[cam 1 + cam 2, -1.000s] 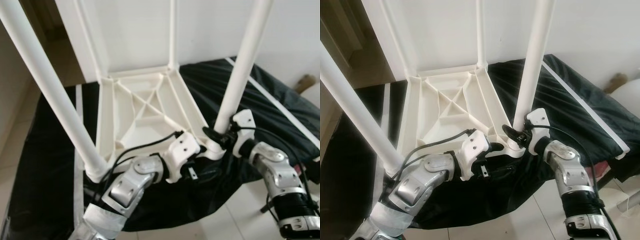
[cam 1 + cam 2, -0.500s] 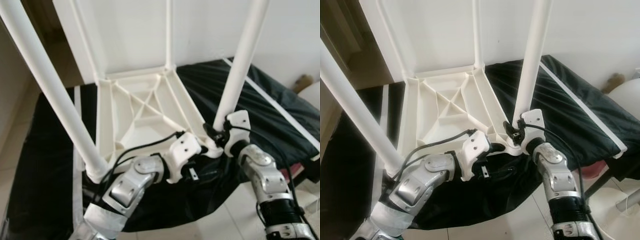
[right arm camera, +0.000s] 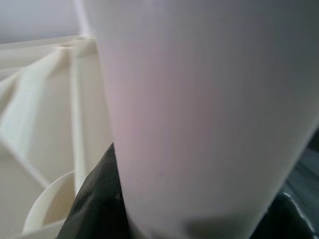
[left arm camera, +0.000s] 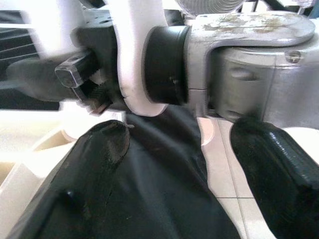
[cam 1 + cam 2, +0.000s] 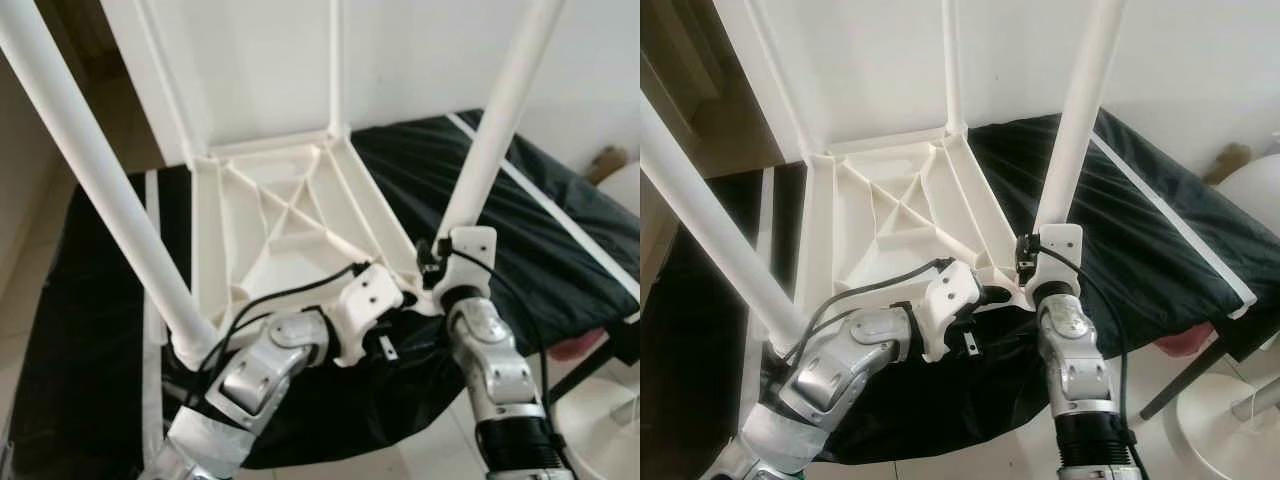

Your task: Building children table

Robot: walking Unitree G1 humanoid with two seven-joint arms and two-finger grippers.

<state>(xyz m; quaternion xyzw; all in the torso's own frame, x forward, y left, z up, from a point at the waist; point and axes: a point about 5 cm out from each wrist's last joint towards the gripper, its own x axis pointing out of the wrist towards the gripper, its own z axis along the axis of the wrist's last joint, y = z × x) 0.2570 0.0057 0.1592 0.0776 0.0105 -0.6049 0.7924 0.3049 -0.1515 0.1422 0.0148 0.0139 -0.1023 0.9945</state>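
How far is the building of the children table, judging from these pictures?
Done: the upturned tabletop lies on the black cloth with legs standing at its corners. In hand: the right gripper clasps the base of the near right leg; the left gripper, open, sits beside that corner. Left: seating this leg, then turning the table upright.

The white plastic table (image 5: 285,215) is lying upside down on a black sheet (image 5: 560,230). Its four round legs (image 5: 500,120) are sticking up from the corners.

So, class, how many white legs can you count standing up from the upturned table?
4: near left corner leg, both far corner legs, and near right leg gripped by the right pincer.
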